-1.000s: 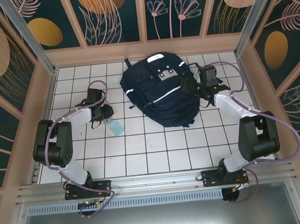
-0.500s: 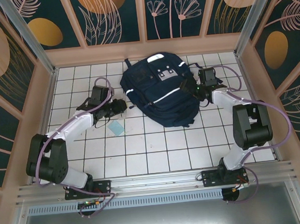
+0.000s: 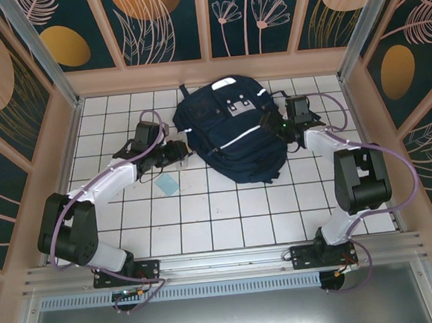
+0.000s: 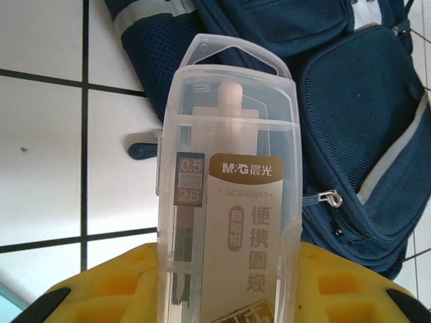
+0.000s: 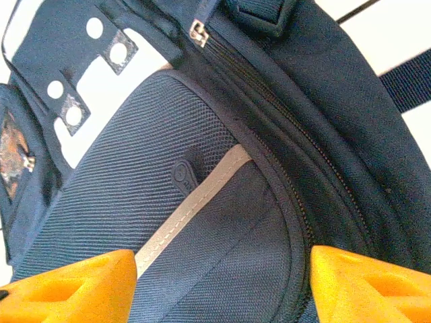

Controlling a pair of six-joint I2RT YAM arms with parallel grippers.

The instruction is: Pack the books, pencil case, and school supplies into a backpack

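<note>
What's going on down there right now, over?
Left gripper shut on translucent case beside backpack. Right gripper open over backpack. Zipper there looks closed.

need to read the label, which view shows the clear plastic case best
Left wrist view: the clear case stands close-up between the yellow jaws, label readable. From the top it is tiny and hard to make out at the left gripper beside the backpack.

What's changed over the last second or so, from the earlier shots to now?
The left hand, gripping the translucent case, swung from beside the blue-green square across to the backpack's left side. The right hand stayed at the backpack's other side; backpack and square unmoved.
</note>
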